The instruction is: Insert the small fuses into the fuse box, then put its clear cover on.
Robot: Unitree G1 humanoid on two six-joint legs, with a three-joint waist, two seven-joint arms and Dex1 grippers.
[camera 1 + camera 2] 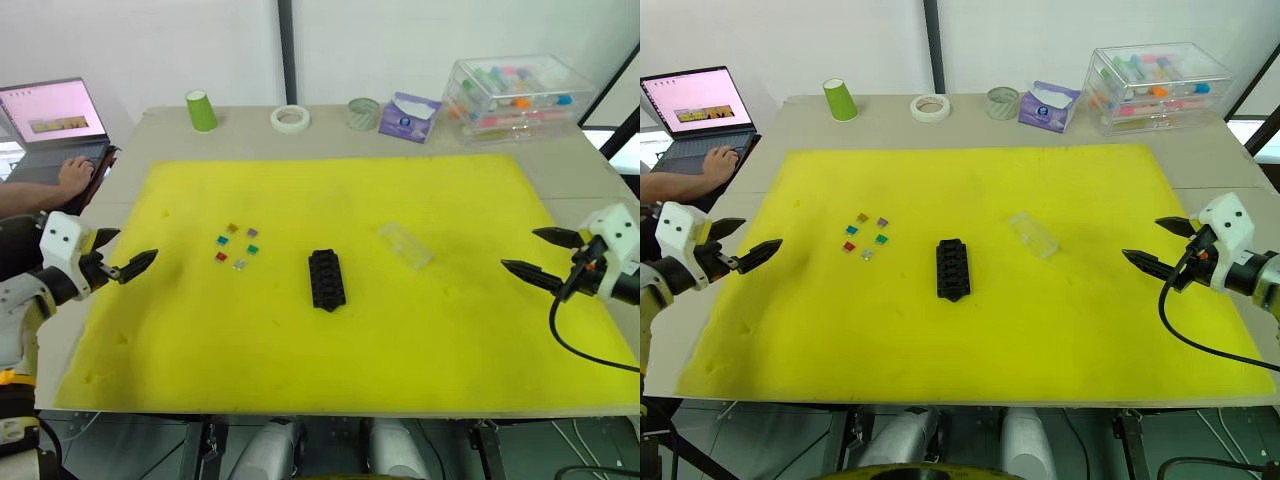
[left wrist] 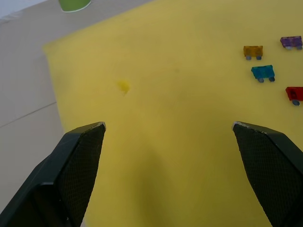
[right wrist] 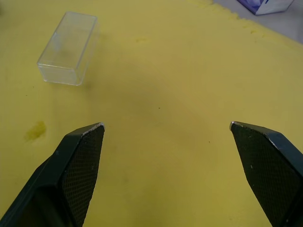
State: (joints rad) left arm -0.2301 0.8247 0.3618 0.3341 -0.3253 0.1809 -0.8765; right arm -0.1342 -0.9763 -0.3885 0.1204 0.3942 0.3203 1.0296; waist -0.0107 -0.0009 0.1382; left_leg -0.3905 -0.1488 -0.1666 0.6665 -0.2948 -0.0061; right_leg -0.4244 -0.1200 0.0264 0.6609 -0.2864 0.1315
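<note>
6 small fuses (image 1: pixel 236 247), 1 fuse box (image 1: pixel 326 279), 1 clear cover (image 1: pixel 405 244); left hand (image 1: pixel 131 255) and right hand (image 1: pixel 530 253) gape empty.

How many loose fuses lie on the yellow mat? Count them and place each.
6, clustered left of the fuse box: olive, purple, blue, green, red, grey. None seems hidden.

fuses (image 1: pixel 236 248) left of fuse box (image 1: pixel 326 279), clear cover (image 1: pixel 405 244) right
</note>
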